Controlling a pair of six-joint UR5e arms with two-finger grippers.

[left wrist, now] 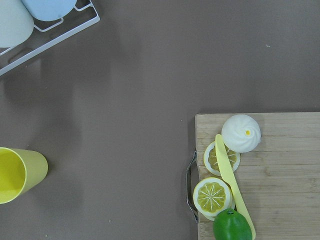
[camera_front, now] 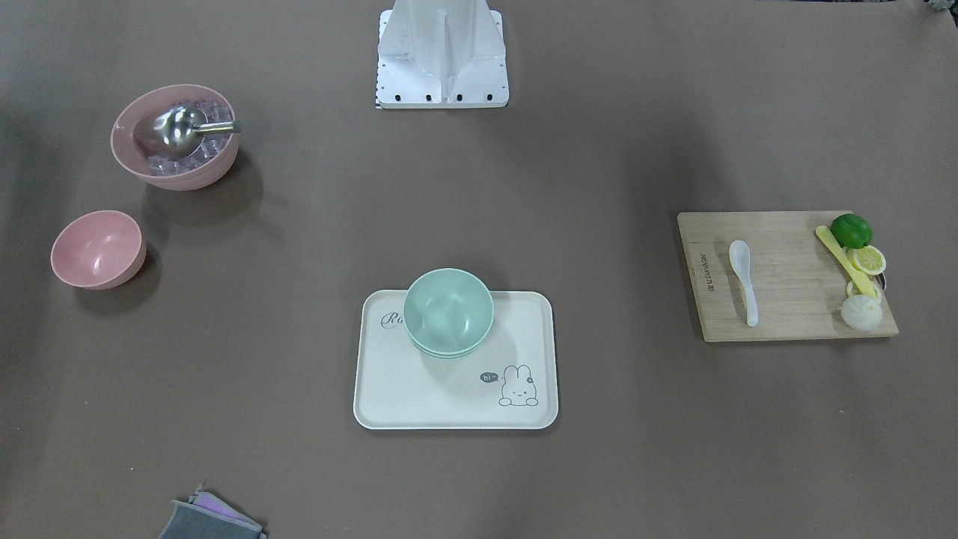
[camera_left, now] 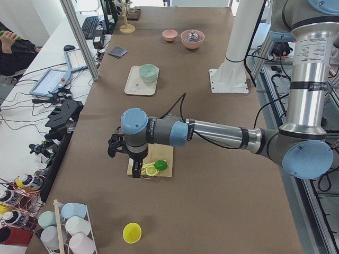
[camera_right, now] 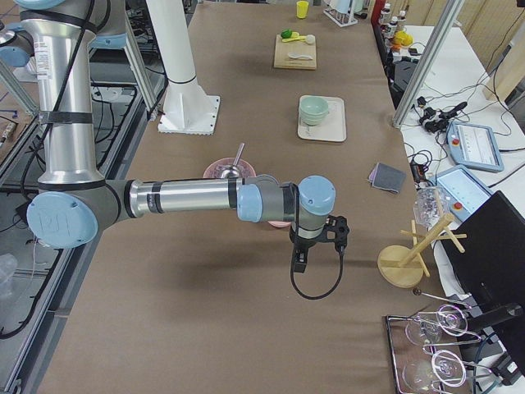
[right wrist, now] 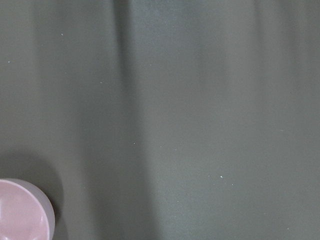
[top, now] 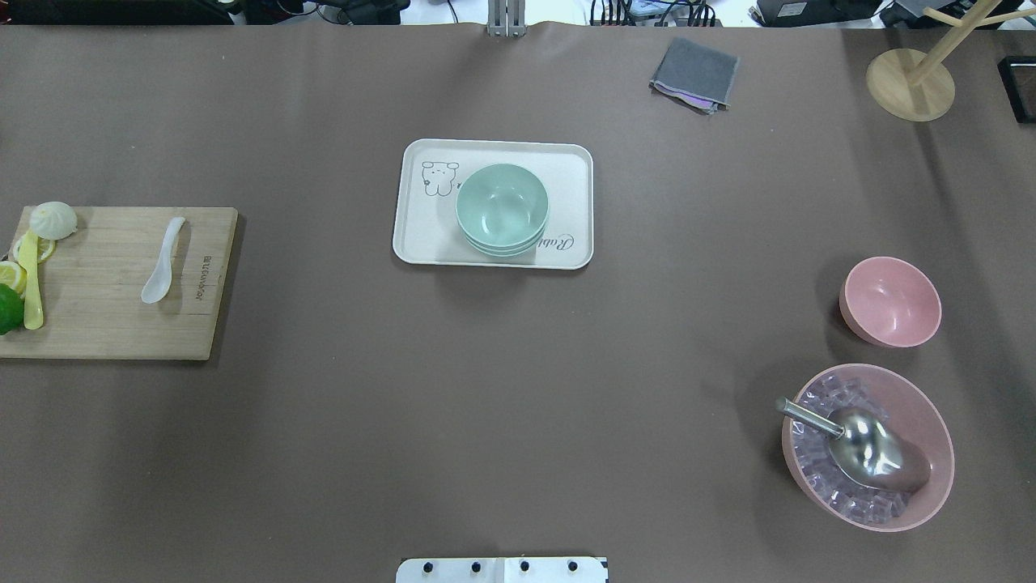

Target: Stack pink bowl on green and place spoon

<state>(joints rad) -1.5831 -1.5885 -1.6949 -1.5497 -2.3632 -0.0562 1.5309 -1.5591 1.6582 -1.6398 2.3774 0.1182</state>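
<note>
A small pink bowl (camera_front: pixel 97 248) stands empty on the table, also in the overhead view (top: pixel 890 301) and at the right wrist view's lower left corner (right wrist: pixel 20 210). Stacked green bowls (camera_front: pixel 449 313) sit on a white tray (camera_front: pixel 419 397) at mid-table (top: pixel 502 209). A white spoon (camera_front: pixel 743 281) lies on a wooden cutting board (camera_front: pixel 786 299), also seen from overhead (top: pixel 162 261). My left gripper (camera_left: pixel 136 168) hangs over the board's fruit end. My right gripper (camera_right: pixel 300 261) hangs over bare table beside the pink bowl. I cannot tell whether either is open or shut.
A large pink bowl with ice cubes and a metal scoop (top: pixel 870 457) stands near the small pink bowl. A lime (left wrist: pixel 232 226), lemon slices, a yellow knife and a bun (left wrist: pixel 241 133) lie on the board's end. A yellow cup (left wrist: pixel 15 175), a grey cloth (top: pixel 694 73) and a wooden stand (top: pixel 910 81) stand around.
</note>
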